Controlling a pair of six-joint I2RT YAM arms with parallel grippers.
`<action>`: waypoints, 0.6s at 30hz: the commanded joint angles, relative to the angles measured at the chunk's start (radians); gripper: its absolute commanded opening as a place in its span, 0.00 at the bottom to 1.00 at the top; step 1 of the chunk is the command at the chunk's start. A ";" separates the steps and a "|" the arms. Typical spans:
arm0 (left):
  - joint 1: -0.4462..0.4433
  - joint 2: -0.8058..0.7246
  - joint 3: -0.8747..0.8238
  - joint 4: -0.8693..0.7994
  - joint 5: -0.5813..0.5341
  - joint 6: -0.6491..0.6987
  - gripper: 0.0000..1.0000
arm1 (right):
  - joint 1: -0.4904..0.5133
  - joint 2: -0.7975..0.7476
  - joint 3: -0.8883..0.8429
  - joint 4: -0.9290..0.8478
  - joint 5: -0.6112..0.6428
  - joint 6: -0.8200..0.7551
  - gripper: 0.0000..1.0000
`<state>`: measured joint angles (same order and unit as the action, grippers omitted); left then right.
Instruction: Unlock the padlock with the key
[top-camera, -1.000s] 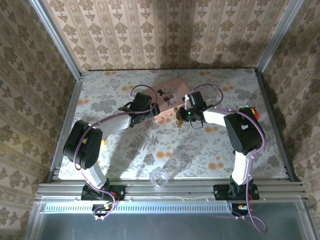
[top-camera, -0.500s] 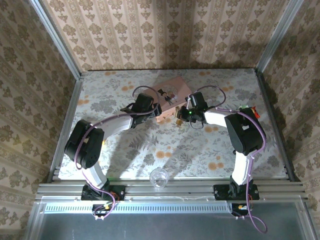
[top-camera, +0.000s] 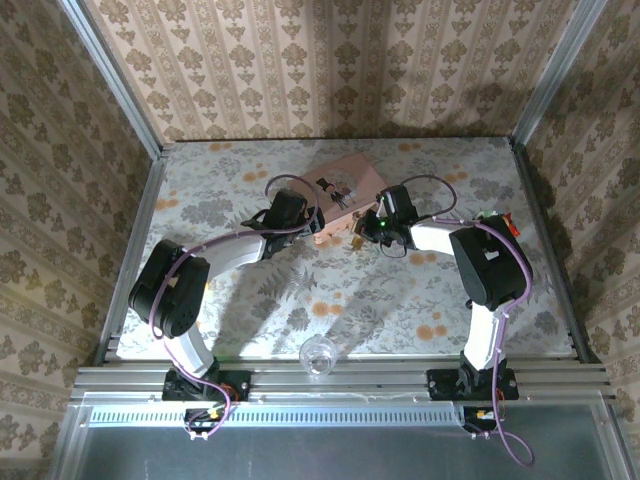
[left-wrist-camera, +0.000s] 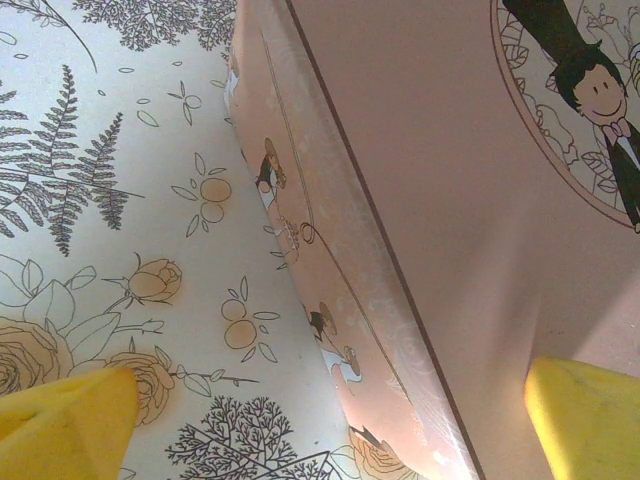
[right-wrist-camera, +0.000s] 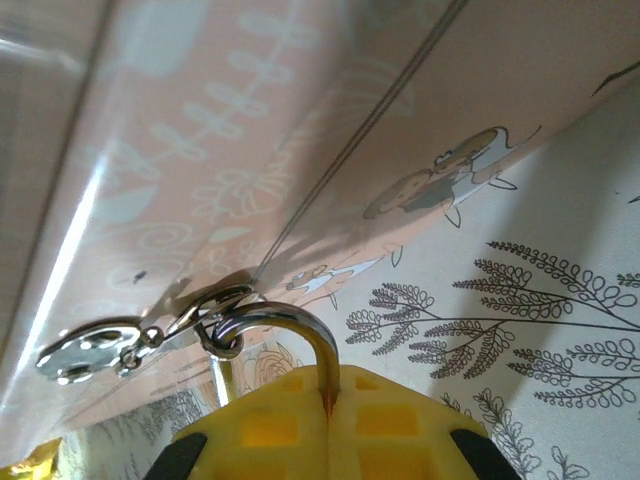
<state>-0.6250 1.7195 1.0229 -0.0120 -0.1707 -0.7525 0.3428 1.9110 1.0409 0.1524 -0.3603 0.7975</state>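
My right pincer (right-wrist-camera: 327, 405) is clenched on the padlock (right-wrist-camera: 290, 320). Its silvery shackle rises from the seam between my yellow pads (right-wrist-camera: 400, 425) and curls toward ten o'clock, through the hasp (right-wrist-camera: 95, 355) on the pink box (right-wrist-camera: 250, 130). The brass body hangs outside the pads, which pinch the shackle, so the lock is steadied for unlocking. My left pincer (left-wrist-camera: 325, 410) is released wide. One finger hangs over the surface (left-wrist-camera: 120, 200) at eight o'clock and the other over the box's top at four, straddling the box edge, likely to brace it.
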 joint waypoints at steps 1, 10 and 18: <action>-0.017 0.026 -0.047 -0.111 0.027 0.004 1.00 | -0.009 0.009 -0.010 0.072 0.037 0.069 0.00; -0.004 0.031 -0.053 -0.112 0.026 -0.008 1.00 | -0.017 0.012 -0.020 0.084 0.078 0.126 0.00; 0.013 0.032 -0.051 -0.127 0.023 -0.014 1.00 | -0.026 0.010 -0.045 0.131 0.092 0.195 0.00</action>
<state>-0.6201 1.7195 1.0138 0.0059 -0.1574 -0.7708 0.3428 1.9141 1.0073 0.2359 -0.3435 0.9428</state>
